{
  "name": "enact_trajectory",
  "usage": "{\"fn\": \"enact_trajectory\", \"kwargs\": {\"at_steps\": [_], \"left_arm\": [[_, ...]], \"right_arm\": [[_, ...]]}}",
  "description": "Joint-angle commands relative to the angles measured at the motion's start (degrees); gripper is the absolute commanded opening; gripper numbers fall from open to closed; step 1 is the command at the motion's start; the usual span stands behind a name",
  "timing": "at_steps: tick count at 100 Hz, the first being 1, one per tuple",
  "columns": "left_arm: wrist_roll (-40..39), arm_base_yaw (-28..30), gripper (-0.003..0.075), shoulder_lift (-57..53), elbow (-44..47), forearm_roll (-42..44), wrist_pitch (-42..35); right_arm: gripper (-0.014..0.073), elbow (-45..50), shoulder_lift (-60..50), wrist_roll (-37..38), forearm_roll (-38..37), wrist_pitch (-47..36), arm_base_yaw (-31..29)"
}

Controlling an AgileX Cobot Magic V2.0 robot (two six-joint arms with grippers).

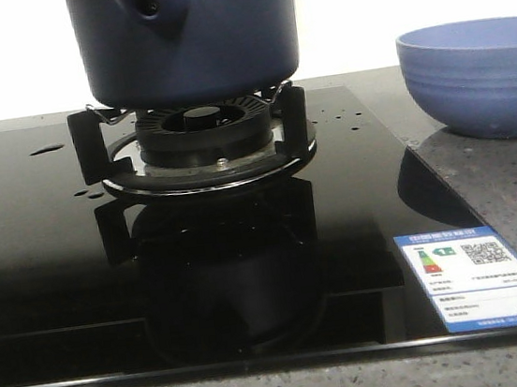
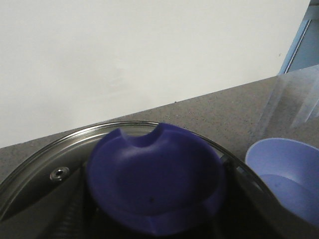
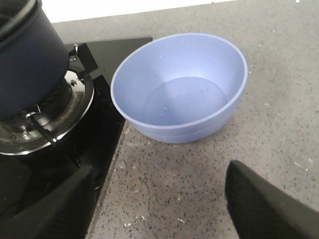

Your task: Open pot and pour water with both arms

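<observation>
The dark navy pot (image 1: 183, 42) stands on the gas burner (image 1: 203, 129), its side handle socket (image 1: 150, 4) facing the camera; its top is out of the front view. In the left wrist view my left gripper (image 2: 157, 199) has dark fingers (image 2: 70, 214) close against both sides of the blue lid knob (image 2: 157, 174) on the glass lid (image 2: 55, 147). My right gripper (image 3: 159, 199) is open and empty above the stone counter, just short of the periwinkle bowl (image 3: 179, 89), with the pot (image 3: 27, 59) off to one side. Neither gripper shows in the front view.
The periwinkle bowl (image 1: 480, 72) sits on the speckled counter right of the black glass cooktop (image 1: 40, 258); it also shows in the left wrist view (image 2: 289, 174). A blue-and-white label (image 1: 481, 275) is stuck at the cooktop's front right corner. A white wall stands behind.
</observation>
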Motion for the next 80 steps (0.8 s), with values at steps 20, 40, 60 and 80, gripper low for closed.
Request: {"fn": "enact_trajectory", "kwargs": {"at_steps": [20, 40, 60, 80], "left_arm": [[0.0, 6.5, 0.0358, -8.1, -2.7, 0.4, -3.4], [0.0, 14.3, 0.0358, -11.5, -2.7, 0.4, 1.1], [0.0, 20.6, 0.0358, -14.3, -2.7, 0.4, 3.0], [0.0, 24.2, 0.0358, -15.6, -2.7, 0.4, 3.8]], "right_arm": [[0.0477, -10.1, 11.9, 0.0, -1.0, 1.9, 0.1], [0.0477, -21.2, 24.6, 4.0, -5.7, 6.8, 0.1], [0.0477, -32.0, 37.7, 6.3, -8.8, 11.8, -0.9], [0.0477, -38.2, 47.9, 7.0, -9.7, 15.9, -3.2]]}}
